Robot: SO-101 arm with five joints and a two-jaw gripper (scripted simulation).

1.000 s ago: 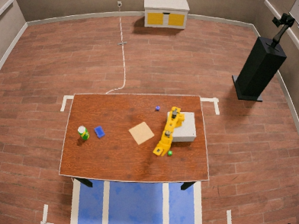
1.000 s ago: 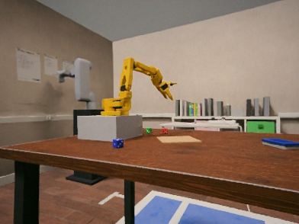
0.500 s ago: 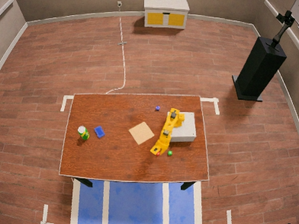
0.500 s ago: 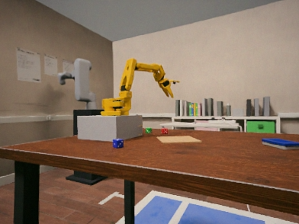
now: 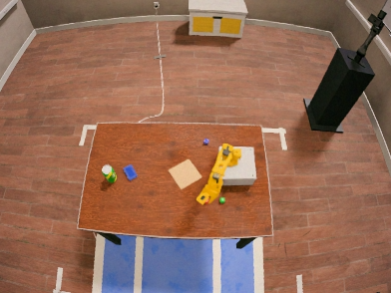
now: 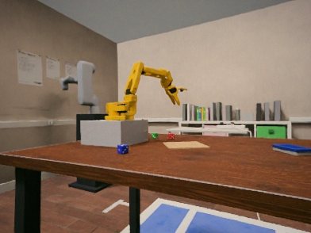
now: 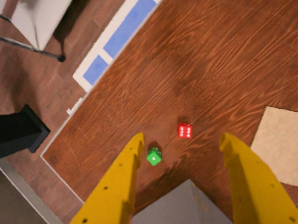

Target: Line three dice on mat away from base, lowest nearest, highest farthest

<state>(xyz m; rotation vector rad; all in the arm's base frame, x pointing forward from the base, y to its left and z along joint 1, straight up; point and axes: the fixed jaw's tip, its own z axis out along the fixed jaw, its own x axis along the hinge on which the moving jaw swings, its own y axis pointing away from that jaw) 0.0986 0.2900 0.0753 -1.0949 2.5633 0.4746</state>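
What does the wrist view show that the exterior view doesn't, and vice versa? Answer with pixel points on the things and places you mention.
Wrist only: the upper faces of two dice, six pips on the red die (image 6: 170, 136) (image 7: 185, 131) and one on the green die (image 6: 155, 135) (image 7: 154, 156).

Exterior only: the blue die (image 6: 123, 149), the blue-topped item (image 6: 291, 148) at the right, and the arm's yellow links (image 6: 134, 79) up from the base.

Both: red and green dice off the mat (image 6: 186, 145) (image 7: 280, 142), the grey block (image 6: 101, 132) (image 7: 182, 202), and the tool (image 6: 179, 97) (image 7: 181, 137), open above the table (image 6: 222, 158) (image 7: 210, 60).
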